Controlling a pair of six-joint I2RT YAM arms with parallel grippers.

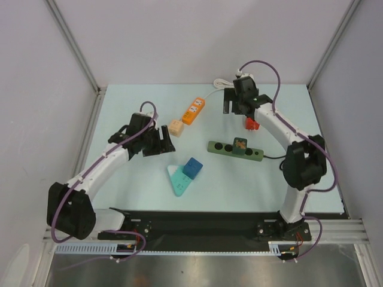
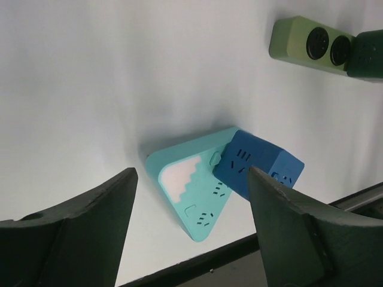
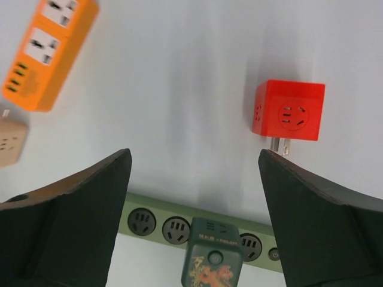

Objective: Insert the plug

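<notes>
A dark green plug block (image 1: 240, 145) (image 3: 212, 263) stands seated in the third socket of the olive green power strip (image 1: 224, 147) (image 3: 149, 212). My right gripper (image 1: 235, 103) (image 3: 194, 155) hovers open above and beyond the strip, holding nothing. A red cube plug (image 1: 251, 124) (image 3: 288, 110) lies on the table with its metal prongs pointing toward the strip. A blue cube plug (image 1: 192, 168) (image 2: 257, 164) sits on one corner of a teal triangular socket block (image 1: 178, 179) (image 2: 191, 185). My left gripper (image 1: 163, 139) (image 2: 191, 173) is open and empty above that pair.
An orange power strip (image 1: 193, 110) (image 3: 48, 48) with a white cord lies at the back centre. A beige cube adapter (image 1: 175, 128) (image 3: 11, 143) sits next to it. The green strip's end (image 2: 299, 39) shows in the left wrist view. The black table-edge rail (image 1: 197, 224) runs along the front.
</notes>
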